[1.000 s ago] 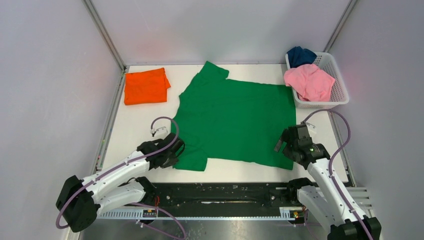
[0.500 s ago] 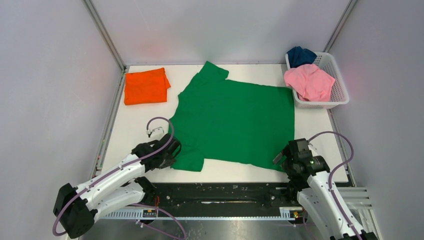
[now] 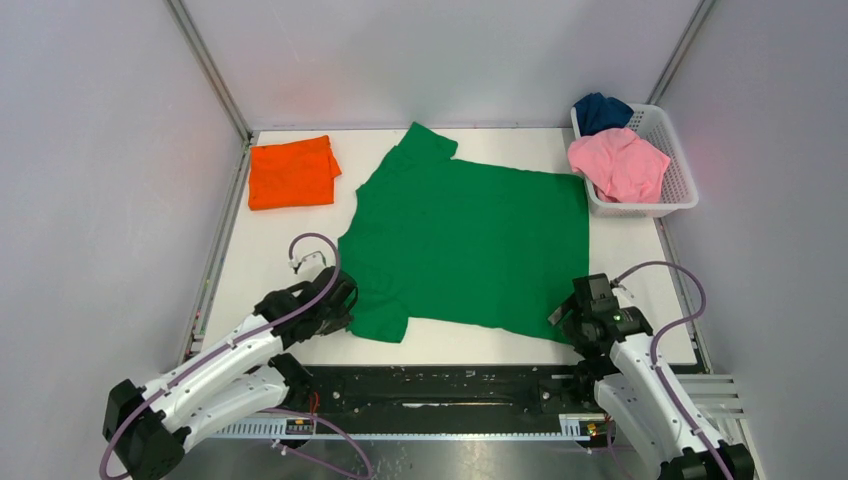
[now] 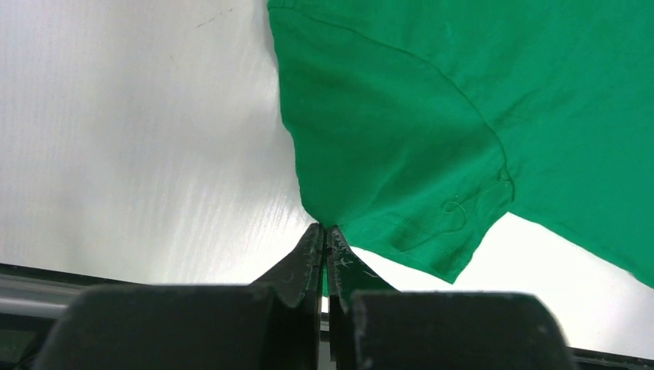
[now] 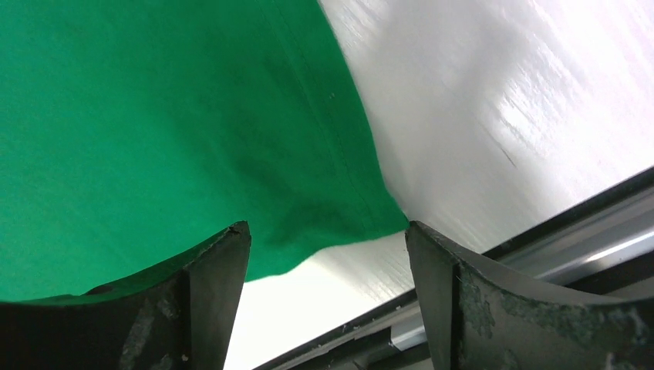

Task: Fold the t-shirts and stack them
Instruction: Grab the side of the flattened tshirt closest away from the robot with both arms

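The green t-shirt, dragged flat and nearer on the table, is kept pinched at the sleeve by the closed left gripper but is not held by the wide-spread right gripper, ready for folding

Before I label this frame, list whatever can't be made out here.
Navy t-shirt: top view, partly buried under the pink t-shirt in the basket; folded or not, unclear.
Left gripper: left wrist view, its shut jaws hide how much green t-shirt they pinch.
Right gripper: right wrist view, open; height above the table unreadable.
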Motion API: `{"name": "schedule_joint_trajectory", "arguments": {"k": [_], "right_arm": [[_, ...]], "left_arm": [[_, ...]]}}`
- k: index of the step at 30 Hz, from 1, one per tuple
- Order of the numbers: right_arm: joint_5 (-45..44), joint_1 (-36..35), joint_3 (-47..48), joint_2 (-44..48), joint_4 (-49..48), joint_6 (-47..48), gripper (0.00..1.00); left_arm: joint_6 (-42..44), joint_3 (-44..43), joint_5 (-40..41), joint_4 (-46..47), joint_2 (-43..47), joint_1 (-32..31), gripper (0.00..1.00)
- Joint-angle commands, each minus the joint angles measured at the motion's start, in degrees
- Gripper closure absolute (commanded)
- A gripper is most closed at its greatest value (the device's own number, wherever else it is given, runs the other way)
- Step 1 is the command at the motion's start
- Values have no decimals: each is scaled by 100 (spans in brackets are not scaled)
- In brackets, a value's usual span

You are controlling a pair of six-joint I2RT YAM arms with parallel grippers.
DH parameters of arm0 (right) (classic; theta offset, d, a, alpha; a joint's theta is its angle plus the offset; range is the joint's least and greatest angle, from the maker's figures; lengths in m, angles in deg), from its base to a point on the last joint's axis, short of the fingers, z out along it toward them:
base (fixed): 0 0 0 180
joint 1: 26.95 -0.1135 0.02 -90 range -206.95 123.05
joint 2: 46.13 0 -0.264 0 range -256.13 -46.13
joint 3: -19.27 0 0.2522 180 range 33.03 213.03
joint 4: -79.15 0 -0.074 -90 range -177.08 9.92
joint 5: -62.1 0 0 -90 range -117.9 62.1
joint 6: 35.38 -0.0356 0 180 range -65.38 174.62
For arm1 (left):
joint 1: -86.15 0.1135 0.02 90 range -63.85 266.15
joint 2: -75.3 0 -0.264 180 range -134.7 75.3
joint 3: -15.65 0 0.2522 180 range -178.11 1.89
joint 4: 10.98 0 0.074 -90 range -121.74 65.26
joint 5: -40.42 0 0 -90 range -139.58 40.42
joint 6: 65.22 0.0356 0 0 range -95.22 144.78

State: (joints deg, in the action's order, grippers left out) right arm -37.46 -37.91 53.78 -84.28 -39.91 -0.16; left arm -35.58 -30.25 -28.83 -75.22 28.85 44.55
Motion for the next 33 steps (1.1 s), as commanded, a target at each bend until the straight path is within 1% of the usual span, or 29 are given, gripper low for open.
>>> {"name": "schedule_joint_trajectory", "arguments": {"k": [1, 3, 6, 7, 9, 12, 16, 20, 21, 23, 25, 30, 33], "right_arm": [[-506, 17, -1, -348, -578, 269, 19], [-496, 27, -24, -549, -820, 339, 20], [-180, 49, -103, -940, -1390, 352, 21], [-19, 60, -156, -1061, -1612, 377, 24], [179, 59, -178, -1268, -1774, 407, 34], [291, 52, -99, -1297, -1642, 571, 51], [336, 59, -105, -730, -1119, 630, 71], [441, 58, -125, -51, -859, 594, 94], [461, 59, -63, 41, -733, 592, 97], [596, 59, 150, 133, -350, 637, 100], [730, 58, 328, 200, 92, 702, 100], [812, 59, 539, 517, 814, 750, 96], [860, 55, 600, 749, 1025, 752, 95]], "left_arm": [[-142, -42, -100, 188, 175, 27, 100], [-164, -37, -106, 173, 216, 28, 100], [-235, -3, -102, 167, 259, 23, 100], [-243, 2, -105, 153, 262, 21, 100], [-279, -30, -94, 70, 268, 25, 100], [-326, -89, -54, -68, 321, 29, 100], [-436, -111, -77, -226, 484, 30, 100], [-607, -77, -183, -472, 738, 28, 100], [-684, -89, -237, -572, 788, 25, 100], [-848, -86, -438, -751, 933, 17, 100], [-1009, -21, -648, -923, 1148, 10, 100], [-1283, 100, -1049, -1316, 1954, -23, 100], [-1236, 242, -1318, -1231, 2254, -27, 100]]}}
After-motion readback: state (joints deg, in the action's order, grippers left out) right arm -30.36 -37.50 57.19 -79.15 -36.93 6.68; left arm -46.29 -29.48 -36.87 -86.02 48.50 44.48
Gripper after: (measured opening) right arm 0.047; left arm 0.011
